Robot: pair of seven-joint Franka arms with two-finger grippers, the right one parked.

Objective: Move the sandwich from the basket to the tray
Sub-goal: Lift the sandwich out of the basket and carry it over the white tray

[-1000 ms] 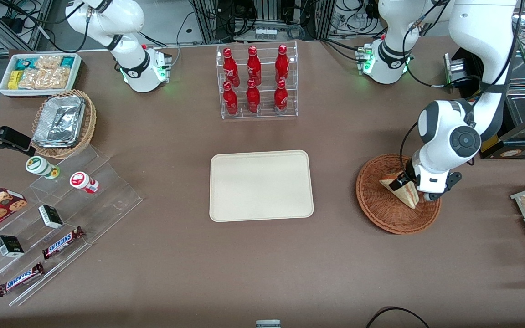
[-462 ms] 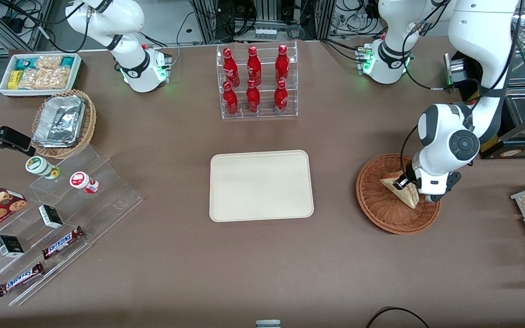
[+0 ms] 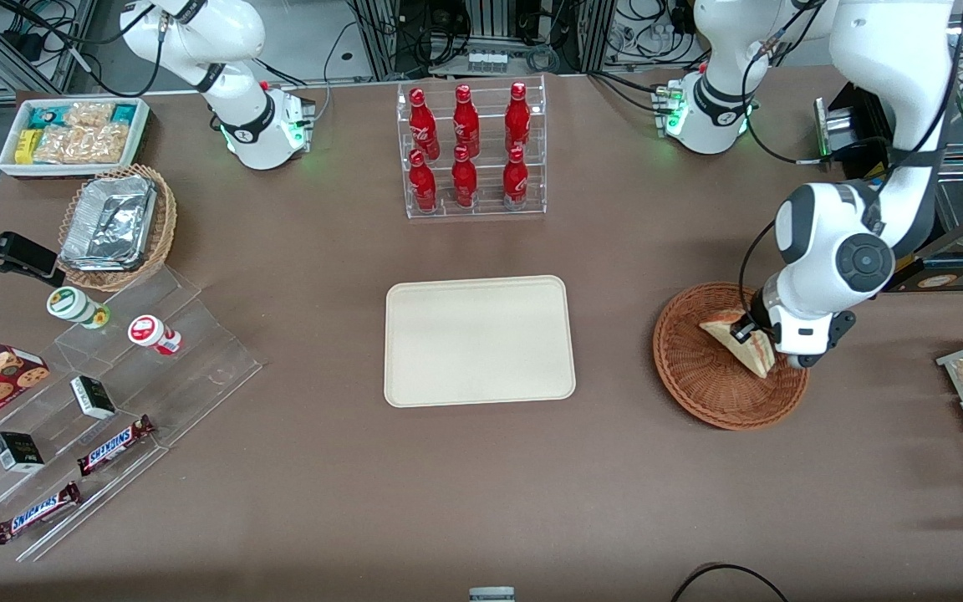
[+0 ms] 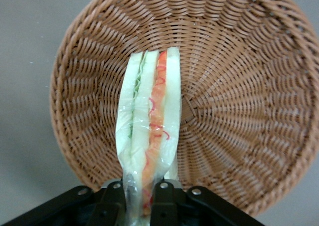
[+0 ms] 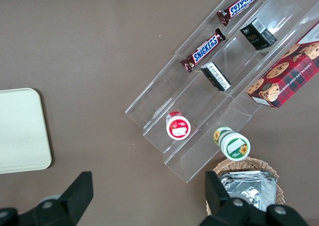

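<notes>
Two black fingers (image 4: 162, 198) of the gripper (image 4: 141, 201) are clamped on the sandwich (image 4: 149, 136), jaws narrowed to the width of its pinched lower edge, with clear wrap bunched between them. The wedge stands on edge over the basket (image 4: 239, 111), its bread and orange-red filling layers running from 6 o'clock up to 12 o'clock in the wrist view.

From the front, the gripper (image 3: 751, 334) sits over the basket (image 3: 699, 393) at about its 2 o'clock side, and the sandwich (image 3: 736, 343) tilts across the bowl; whether its tip touches the wicker cannot be told. The tray (image 3: 479, 341) lies well apart at the basket's 9 o'clock, toward the table's middle, bare.

Only the wrist view shows the filling clearly; the front view also shows the jaws under the arm's wrist. Only the front view shows the bottle rack (image 3: 473, 150) at the tray's 12 o'clock.

Readable writing: "SNICKERS" on the bars (image 5: 203, 50) on the clear stepped shelf (image 5: 164, 116), seen by the parked arm's camera and also from the front (image 3: 114, 443). The red bottles carry white script too small to read.
</notes>
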